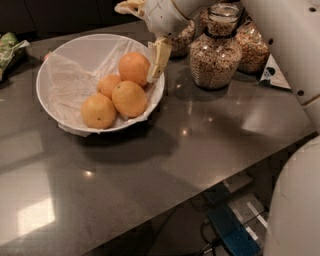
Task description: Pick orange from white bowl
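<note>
The white bowl (75, 50), lined with crinkled paper, sits on the dark counter at the left. It holds four oranges. The orange (133, 67), the deepest in colour, lies at the bowl's back right. A smaller one (108, 84) and two yellower ones (129, 98) (98, 111) lie in front of it. My gripper (143, 32) hangs open above the bowl's right rim. One cream finger (159, 57) reaches down beside the orange's right side; whether it touches is unclear. The other finger (127, 7) is up behind the orange.
Several glass jars of grain (215, 55) stand close behind and to the right of the gripper. A card (272, 75) leans at the far right. A green packet (10, 47) lies at the left edge. The counter's front edge runs diagonally; my white body (295, 210) is at the right.
</note>
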Robot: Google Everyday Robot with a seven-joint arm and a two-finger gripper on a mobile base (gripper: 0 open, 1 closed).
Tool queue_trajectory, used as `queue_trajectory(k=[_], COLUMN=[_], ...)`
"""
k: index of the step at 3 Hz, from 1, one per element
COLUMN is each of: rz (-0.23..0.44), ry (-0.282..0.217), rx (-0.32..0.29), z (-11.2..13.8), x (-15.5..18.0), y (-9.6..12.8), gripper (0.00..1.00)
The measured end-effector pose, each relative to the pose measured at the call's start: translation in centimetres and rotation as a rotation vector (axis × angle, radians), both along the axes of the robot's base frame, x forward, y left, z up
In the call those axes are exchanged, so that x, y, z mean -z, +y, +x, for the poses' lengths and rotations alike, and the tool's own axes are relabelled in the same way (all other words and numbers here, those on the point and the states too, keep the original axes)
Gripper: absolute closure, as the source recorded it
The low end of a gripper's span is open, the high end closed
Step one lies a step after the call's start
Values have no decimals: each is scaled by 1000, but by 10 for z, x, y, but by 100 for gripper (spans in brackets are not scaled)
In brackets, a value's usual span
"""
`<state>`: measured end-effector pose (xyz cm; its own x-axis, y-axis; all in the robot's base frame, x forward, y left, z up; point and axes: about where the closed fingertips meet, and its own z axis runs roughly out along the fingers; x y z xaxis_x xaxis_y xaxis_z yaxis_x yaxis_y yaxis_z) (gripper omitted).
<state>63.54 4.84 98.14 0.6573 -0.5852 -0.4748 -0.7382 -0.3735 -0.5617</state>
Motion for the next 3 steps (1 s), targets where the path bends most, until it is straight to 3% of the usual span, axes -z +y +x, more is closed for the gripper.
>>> queue_trajectory(k=[1, 2, 3], rz=[34, 34, 44], ry=[84, 84, 105], rx=[-17, -17, 29], z=[-11, -11, -16], x=[-4, -4, 8], y=[5, 5, -14], gripper=[0, 0, 0])
